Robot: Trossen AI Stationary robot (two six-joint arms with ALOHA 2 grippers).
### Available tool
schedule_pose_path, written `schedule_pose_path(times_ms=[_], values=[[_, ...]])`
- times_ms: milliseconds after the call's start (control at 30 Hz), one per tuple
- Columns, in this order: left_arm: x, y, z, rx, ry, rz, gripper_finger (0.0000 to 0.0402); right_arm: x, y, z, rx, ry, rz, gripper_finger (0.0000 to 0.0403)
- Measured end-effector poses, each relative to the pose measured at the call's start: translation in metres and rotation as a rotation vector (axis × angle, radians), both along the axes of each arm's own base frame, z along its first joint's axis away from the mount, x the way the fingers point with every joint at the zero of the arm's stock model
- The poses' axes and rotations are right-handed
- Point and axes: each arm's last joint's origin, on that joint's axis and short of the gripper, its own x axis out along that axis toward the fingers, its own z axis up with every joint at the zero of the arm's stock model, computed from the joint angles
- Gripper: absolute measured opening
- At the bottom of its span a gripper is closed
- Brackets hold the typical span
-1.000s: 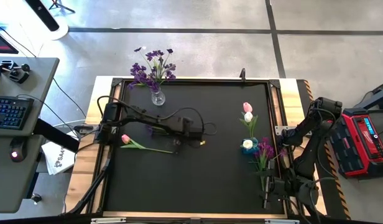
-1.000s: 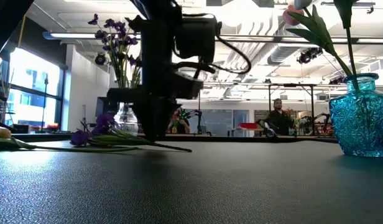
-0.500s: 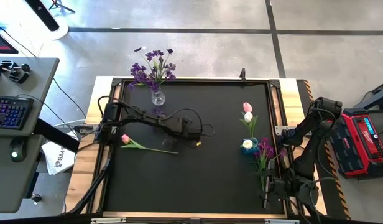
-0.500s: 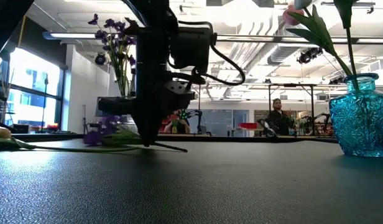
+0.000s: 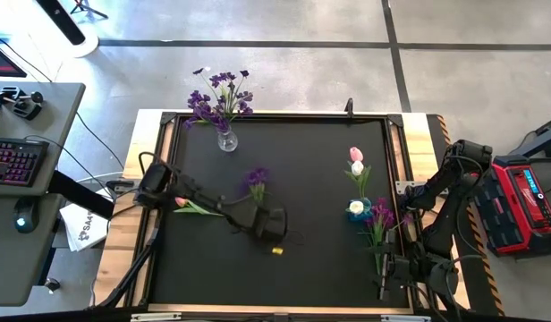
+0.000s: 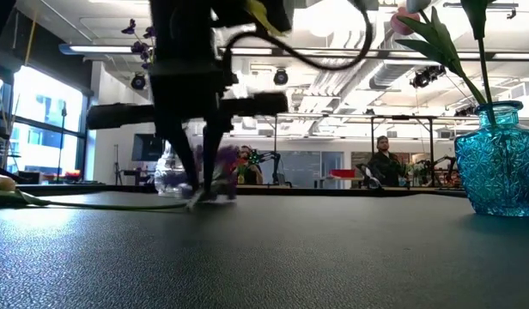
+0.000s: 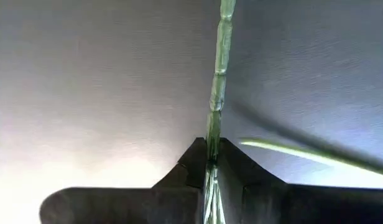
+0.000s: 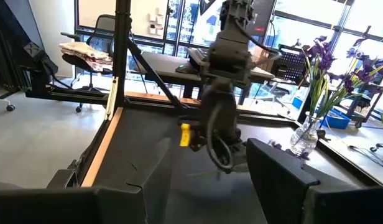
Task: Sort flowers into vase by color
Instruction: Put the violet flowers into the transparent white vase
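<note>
We reach our left arm out over the middle of the black table (image 5: pixel 311 259), with the left gripper (image 5: pixel 258 217) hanging a little toward the left edge. Its fingers (image 7: pixel 194 168) are pinched on the green stem of a purple flower spray (image 5: pixel 256 177); in the left wrist view the stem (image 7: pixel 219 74) runs straight out from between the two dark tips. From above, the purple blossoms show just beyond the gripper, toward the far edge, and in the low view the spray is a purple blur (image 6: pixel 221 163) beside the arm.

A pink tulip (image 5: pixel 181 202) lies flat near the left edge, its stem running under our arm toward the table's middle.

The clear glass vase (image 5: pixel 226 139) stands close to the far edge, left of centre, holding a bunch of purple sprays (image 5: pixel 217 98). The blue glass vase (image 6: pixel 503 159) stands near the right edge and holds a pink tulip bud (image 5: pixel 356 155) and white buds (image 5: pixel 357 167). Another purple spray (image 5: pixel 379 215) lies just beside the blue vase, toward the near edge.

Our right gripper (image 8: pixel 204 168) rests at the near right corner, fingers spread apart with nothing between them.
</note>
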Motion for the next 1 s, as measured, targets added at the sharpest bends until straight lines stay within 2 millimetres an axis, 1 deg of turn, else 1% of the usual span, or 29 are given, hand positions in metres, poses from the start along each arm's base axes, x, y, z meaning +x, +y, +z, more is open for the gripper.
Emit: schedule_pose_path(times_ms=[67,133,267,400,533,633,700,800,933,1000], values=[[0.001,-0.004,0.000,0.051,-0.028,-0.043,0.0006,0.000,0.000,0.000,-0.001,0.000,0.000,0.0192],[0.004,-0.002,0.001,0.063,-0.048,-0.043,0.0012,0.000,0.000,0.000,-0.003,0.000,0.000,0.0192],[0.007,0.013,0.000,0.060,-0.045,0.001,0.0047,0.000,0.000,0.000,0.005,-0.001,0.000,0.0192],[0.010,0.029,0.000,0.048,-0.069,0.126,0.0094,0.000,0.000,0.000,0.005,-0.001,0.000,0.0192],[0.011,0.038,0.000,0.023,-0.121,0.313,0.0135,0.000,0.000,0.000,0.005,-0.001,0.000,0.0192],[0.009,0.038,0.000,-0.003,-0.177,0.499,0.0155,0.000,0.000,0.000,0.005,-0.001,0.000,0.0192],[0.008,0.033,0.001,-0.035,-0.247,0.676,0.0161,0.000,0.000,0.000,0.004,0.000,0.000,0.0192],[0.010,0.021,0.008,-0.124,-0.379,0.970,0.0162,0.000,0.000,-0.001,-0.009,0.003,0.000,0.0192],[0.018,0.002,0.022,-0.352,-0.557,1.463,0.0161,0.000,0.000,-0.001,-0.016,0.006,0.000,0.0192],[0.018,-0.004,0.023,-0.413,-0.621,1.661,0.0161,0.000,0.000,-0.001,-0.020,0.007,0.000,0.0192]])
